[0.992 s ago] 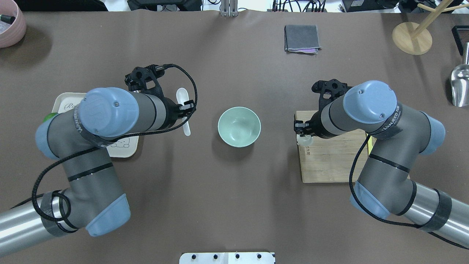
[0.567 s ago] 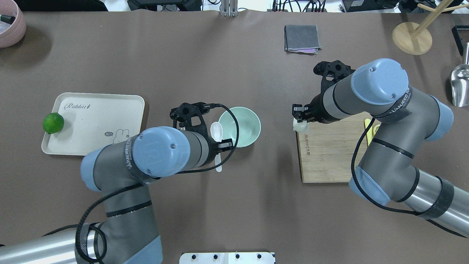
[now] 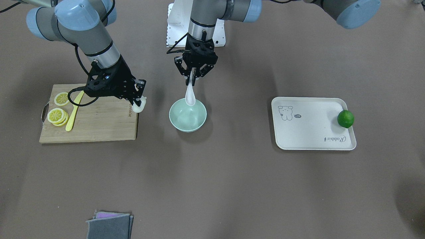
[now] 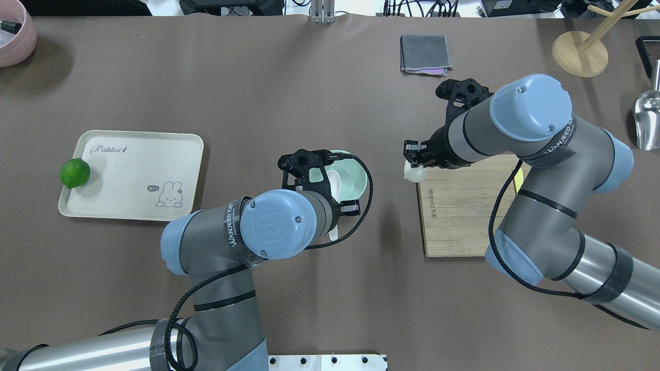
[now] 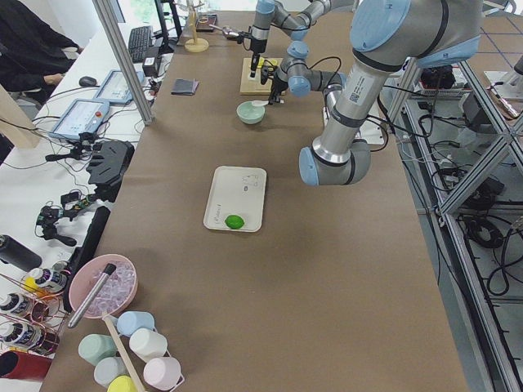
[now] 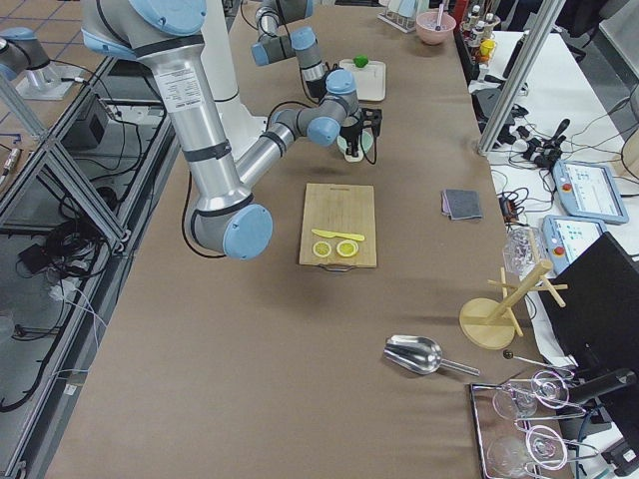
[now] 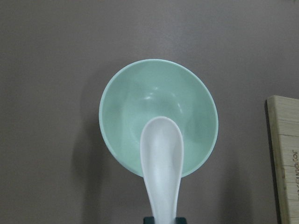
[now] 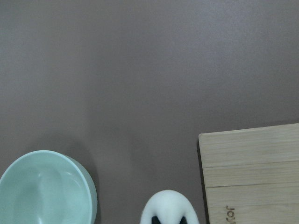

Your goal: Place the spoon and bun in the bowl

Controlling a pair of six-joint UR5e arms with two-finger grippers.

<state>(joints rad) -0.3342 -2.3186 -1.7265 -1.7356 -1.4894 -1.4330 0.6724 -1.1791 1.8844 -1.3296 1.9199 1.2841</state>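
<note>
As the spoon [image 3: 190, 96] hangs almost upright with its scoop downward, the white oval scoop is over the bowl [image 3: 187, 128], at the side of the rim that is nearer to the robot. The left wrist view shows the scoop crossing this rim and reaching toward the middle of the opening. Whether it touches the bowl cannot be told. The left fingers [image 3: 189, 79] are clenched on the upper end of the spoon's handle.

The pale mint-green bowl stands on the brown counter [image 3: 232, 182] between the two arms.

The bun [image 3: 139, 107] is grasped by the right fingers [image 3: 136, 98], which are closed on its two sides. It is held over the counter, just beside the corner of the wooden cutting board [image 3: 106, 127] that points toward the bowl. The bun is apart from the bowl, with a strip of counter between them.

On the part of the board that is far from the bowl lie some lemon slices [image 3: 56, 116], and a yellow knife [image 3: 73, 113] lies just beside them.

On the other side of the bowl, well apart from it, lies a cream tray [image 3: 312, 126] with a small rabbit drawing. A green lime [image 3: 345, 119] sits on the tray, at the edge farthest from the bowl. A folded grey cloth [image 3: 109, 225] lies on the counter at the operators' side, across from the board.
</note>
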